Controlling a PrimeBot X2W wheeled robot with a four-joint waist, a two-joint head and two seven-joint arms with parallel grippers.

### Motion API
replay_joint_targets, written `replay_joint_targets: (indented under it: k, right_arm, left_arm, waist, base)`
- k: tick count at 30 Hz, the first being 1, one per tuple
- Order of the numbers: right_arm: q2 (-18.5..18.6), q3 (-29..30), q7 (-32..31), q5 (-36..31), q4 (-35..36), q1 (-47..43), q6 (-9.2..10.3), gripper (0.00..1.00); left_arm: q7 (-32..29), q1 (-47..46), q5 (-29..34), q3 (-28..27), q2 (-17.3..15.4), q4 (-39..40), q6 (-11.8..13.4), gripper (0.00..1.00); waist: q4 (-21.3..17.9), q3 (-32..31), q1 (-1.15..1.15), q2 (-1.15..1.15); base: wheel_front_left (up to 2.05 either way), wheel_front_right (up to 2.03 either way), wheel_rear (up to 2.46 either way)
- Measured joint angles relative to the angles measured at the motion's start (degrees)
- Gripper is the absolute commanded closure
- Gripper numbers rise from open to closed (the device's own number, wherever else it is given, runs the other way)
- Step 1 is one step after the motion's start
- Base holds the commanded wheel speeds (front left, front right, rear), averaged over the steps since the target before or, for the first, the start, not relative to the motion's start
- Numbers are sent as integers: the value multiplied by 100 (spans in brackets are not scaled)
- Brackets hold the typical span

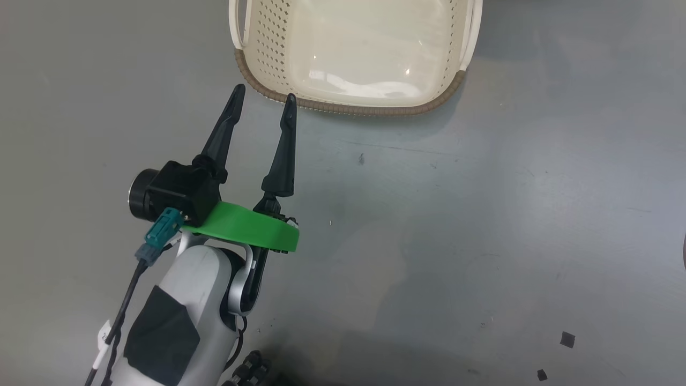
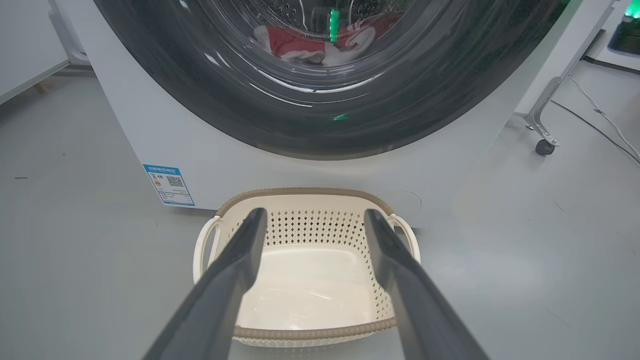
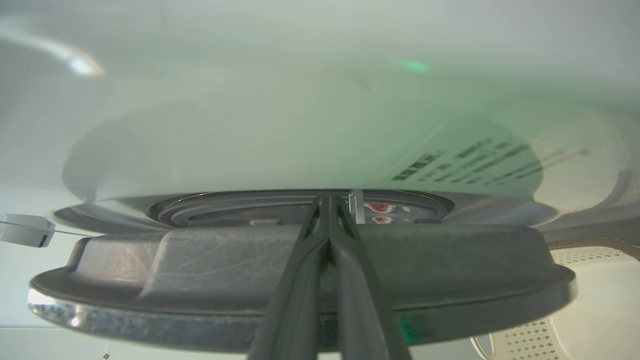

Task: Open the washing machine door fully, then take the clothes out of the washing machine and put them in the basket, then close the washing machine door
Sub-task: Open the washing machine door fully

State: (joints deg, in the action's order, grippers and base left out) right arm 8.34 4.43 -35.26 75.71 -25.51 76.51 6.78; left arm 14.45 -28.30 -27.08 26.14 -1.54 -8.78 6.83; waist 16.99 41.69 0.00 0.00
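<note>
The washing machine is white, and its door has a glossy black rim. Red and white clothes lie behind the glass. The cream basket stands on the floor right in front of the machine, with nothing in it. My left gripper hangs open just short of the basket's near rim and is also seen from above as the left gripper. My right gripper is shut, its tips in the narrow gap between the door's grey inner side and the machine front. A bit of the red clothes shows through that gap.
A metal stand leg on a caster and a cable lie to the machine's right. A pale cabinet stands at the left. Small dark scraps dot the grey floor. A blue label marks the machine's lower left.
</note>
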Motion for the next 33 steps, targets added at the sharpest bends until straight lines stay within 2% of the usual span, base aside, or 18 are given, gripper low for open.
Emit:
replay_joint_targets:
  k: [16, 33]
  right_arm:
    - [110, 16, -463, 244, -481, -259, -18, 100]
    - [-27, -41, -955, 506, -799, -939, -119, 100]
  left_arm:
    - [0, -18, -8, 20, 5, -163, 0, 0]
    - [0, 16, 2, -43, 5, -321, 0, 0]
  waist:
    - [4, -367, 0, 0]
    - [-52, -903, 0, 0]
  base:
    - [0, 0, 0]
    - [0, 0, 0]
